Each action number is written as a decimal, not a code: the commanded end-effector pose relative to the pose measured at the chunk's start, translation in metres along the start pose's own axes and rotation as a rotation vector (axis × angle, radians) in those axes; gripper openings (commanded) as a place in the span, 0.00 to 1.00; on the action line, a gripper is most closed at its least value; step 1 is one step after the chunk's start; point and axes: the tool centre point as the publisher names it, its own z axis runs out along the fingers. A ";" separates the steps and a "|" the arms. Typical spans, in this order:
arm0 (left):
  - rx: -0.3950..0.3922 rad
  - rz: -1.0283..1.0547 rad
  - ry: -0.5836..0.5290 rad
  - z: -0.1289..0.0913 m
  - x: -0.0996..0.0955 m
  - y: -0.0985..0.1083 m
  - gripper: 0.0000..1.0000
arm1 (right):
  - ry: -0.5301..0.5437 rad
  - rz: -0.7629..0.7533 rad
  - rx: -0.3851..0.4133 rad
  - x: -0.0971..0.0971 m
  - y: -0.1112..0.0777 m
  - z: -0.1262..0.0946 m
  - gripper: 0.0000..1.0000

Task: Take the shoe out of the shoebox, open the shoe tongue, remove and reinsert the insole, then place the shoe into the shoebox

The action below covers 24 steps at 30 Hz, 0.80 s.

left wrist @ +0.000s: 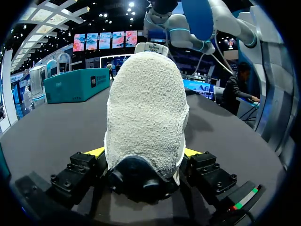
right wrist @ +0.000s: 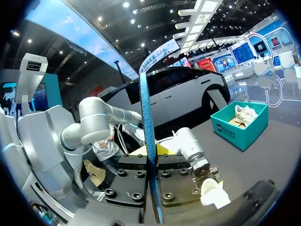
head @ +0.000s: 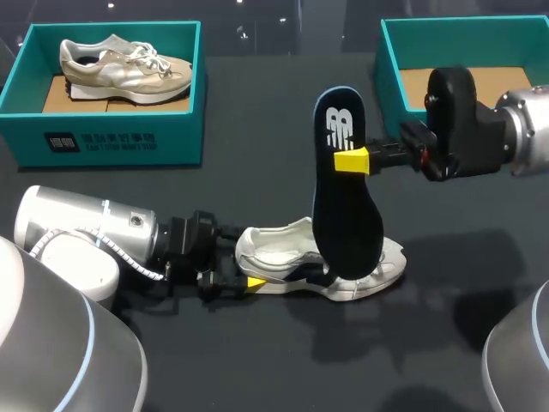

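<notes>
Two shoes, two teal boxes and one dark insole were in view: a beige shoe (head: 124, 69) sat in the left box (head: 111, 142), and a white shoe (head: 274, 253) stood mid-tabletop (head: 274, 120) with its heel pinched in the left claw (head: 244, 268). The right claw (head: 352, 160) was clamped on the insole (head: 343, 197), holding it upright with its lower end in the air above the white shoe and covering that shoe's middle. The right arm hid part of the right box (head: 390, 77), and the heel hid the left claw's far finger from above.
</notes>
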 end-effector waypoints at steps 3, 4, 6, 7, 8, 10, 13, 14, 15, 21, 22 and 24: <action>-0.002 0.001 0.000 0.001 -0.001 0.004 0.00 | -0.073 -0.001 -0.028 0.028 -0.015 -0.015 0.00; -0.002 0.001 0.000 0.001 -0.001 0.004 0.00 | -0.073 -0.002 -0.029 0.030 -0.016 -0.016 0.00; -0.002 0.001 0.000 0.001 -0.001 0.004 0.00 | -0.090 0.001 -0.039 0.033 -0.019 -0.019 0.00; -0.002 0.001 0.000 0.001 -0.001 0.004 0.00 | -0.090 0.001 -0.041 0.033 -0.020 -0.020 0.00; -0.002 0.001 0.000 0.001 -0.001 0.004 0.00 | -0.095 0.002 -0.041 0.034 -0.020 -0.020 0.00; -0.002 0.001 0.000 0.001 -0.001 0.004 0.00 | -0.099 0.001 -0.042 0.035 -0.020 -0.021 0.00; -0.002 0.001 0.000 0.001 -0.001 0.004 0.00 | -0.101 0.002 -0.041 0.036 -0.019 -0.021 0.00; -0.002 0.001 0.000 0.001 -0.001 0.004 0.00 | -0.103 0.005 -0.042 0.036 -0.019 -0.021 0.00; -0.002 0.001 0.000 0.001 -0.001 0.004 0.00 | -0.105 0.008 -0.042 0.036 -0.019 -0.021 0.00; -0.002 0.001 0.000 0.001 -0.001 0.004 0.00 | -0.107 0.007 -0.048 0.039 -0.020 -0.022 0.00; -0.002 0.001 0.000 0.001 -0.001 0.004 0.00 | -0.109 0.007 -0.047 0.040 -0.021 -0.023 0.00; -0.002 0.001 0.000 0.001 -0.001 0.004 0.00 | -0.108 0.008 -0.049 0.040 -0.022 -0.024 0.00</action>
